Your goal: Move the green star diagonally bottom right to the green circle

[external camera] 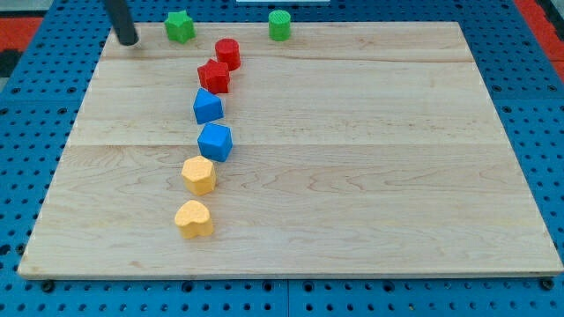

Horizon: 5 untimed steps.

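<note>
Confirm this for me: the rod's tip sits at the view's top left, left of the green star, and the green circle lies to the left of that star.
Not quite. The camera view shows my tip at the view's top left, left of the green star, as you say. But the green circle lies to the star's right, along the board's top edge, not to its left.

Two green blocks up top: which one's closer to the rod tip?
The green star, at the view's top left. My tip sits just to its left; the green circle lies farther right.
</note>
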Motion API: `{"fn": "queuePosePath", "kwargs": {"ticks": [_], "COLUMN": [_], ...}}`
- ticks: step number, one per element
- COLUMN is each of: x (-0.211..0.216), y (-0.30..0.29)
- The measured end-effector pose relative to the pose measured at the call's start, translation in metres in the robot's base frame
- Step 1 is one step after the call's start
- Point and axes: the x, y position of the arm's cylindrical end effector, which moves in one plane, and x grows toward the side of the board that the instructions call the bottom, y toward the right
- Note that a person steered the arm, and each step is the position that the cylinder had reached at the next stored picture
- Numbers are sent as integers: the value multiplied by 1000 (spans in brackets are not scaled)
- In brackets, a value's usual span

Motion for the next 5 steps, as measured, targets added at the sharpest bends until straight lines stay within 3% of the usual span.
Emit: {"fn": "queuePosePath", "kwargs": {"ticks": [2, 3, 4, 5], "x": [-28, -29, -28, -28], "y": [17, 133, 212, 157]}}
